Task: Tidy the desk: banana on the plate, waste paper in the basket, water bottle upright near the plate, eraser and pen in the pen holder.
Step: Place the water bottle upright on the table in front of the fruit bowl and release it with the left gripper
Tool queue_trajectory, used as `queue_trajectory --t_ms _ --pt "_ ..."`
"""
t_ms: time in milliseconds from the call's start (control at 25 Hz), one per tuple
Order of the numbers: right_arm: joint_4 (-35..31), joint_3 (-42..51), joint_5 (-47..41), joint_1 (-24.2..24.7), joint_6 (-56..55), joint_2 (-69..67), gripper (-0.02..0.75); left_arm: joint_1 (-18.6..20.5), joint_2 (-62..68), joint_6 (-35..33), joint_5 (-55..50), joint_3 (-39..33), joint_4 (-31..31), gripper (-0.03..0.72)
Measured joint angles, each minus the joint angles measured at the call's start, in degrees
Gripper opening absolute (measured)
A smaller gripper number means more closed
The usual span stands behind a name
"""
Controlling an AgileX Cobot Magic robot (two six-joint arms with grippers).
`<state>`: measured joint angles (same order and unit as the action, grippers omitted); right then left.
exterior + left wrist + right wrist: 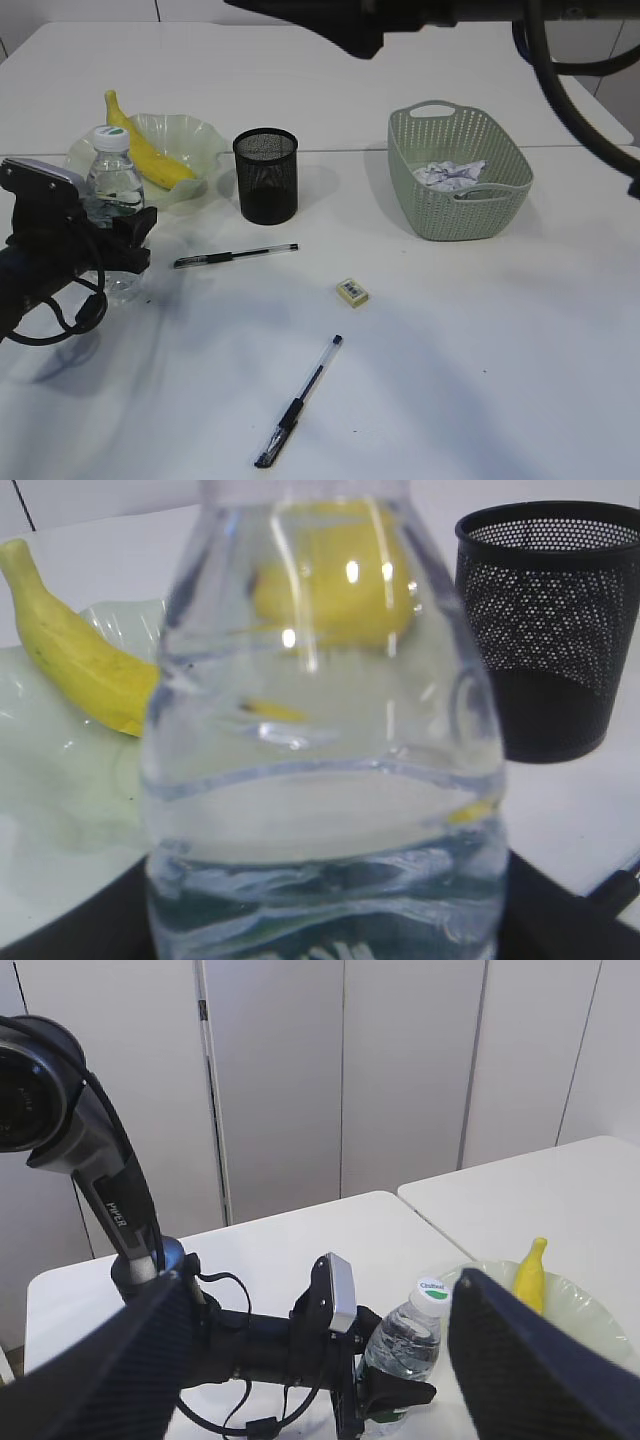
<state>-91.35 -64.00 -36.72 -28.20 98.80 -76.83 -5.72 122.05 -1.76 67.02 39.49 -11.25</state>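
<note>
So the plate sits at the back left of the table with the banana lying on it, and the water bottle stands upright right in front of the plate's left side. Pen holder is just right of the plate. Far right is the basket with the waste paper in it. One pen lies in front of the holder, the eraser sits further right and nearer, and a second pen lies closest to the front edge.
</note>
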Motion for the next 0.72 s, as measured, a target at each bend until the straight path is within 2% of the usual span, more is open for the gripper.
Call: queue_trajectory --t_ms 720 --pt "0.00 0.00 0.00 0.00 0.00 -0.85 0.592 0.00 0.00 0.00 1.35 -1.98 1.05 0.489"
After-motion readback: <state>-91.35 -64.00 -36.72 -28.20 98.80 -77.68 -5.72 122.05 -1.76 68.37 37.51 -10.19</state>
